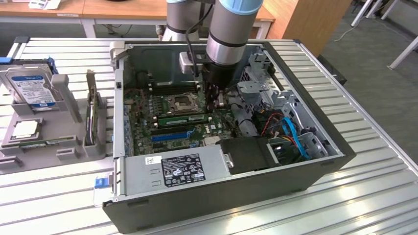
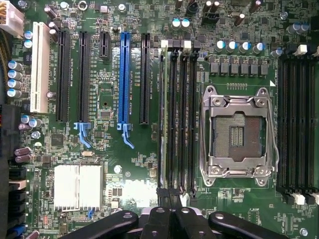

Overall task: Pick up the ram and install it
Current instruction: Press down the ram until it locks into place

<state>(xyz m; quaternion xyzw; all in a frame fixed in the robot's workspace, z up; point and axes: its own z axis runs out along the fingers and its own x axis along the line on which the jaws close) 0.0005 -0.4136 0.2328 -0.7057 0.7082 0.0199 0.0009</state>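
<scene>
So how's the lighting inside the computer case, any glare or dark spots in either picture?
Exterior view: the arm shades the case interior near the ram, and the power supply label stays readable. Wrist view: the motherboard is evenly lit, with bright glare on the white heatsink and a mild sheen on the processor socket frame.

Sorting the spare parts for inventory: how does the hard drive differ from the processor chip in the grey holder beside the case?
The hard drive stands propped up; the processor chip lies flat. The hard drive carries a blue-white label; the processor chip is plain silver. The hard drive is larger and oblong; the processor chip small and square. Both sit in the grey holder.
</scene>
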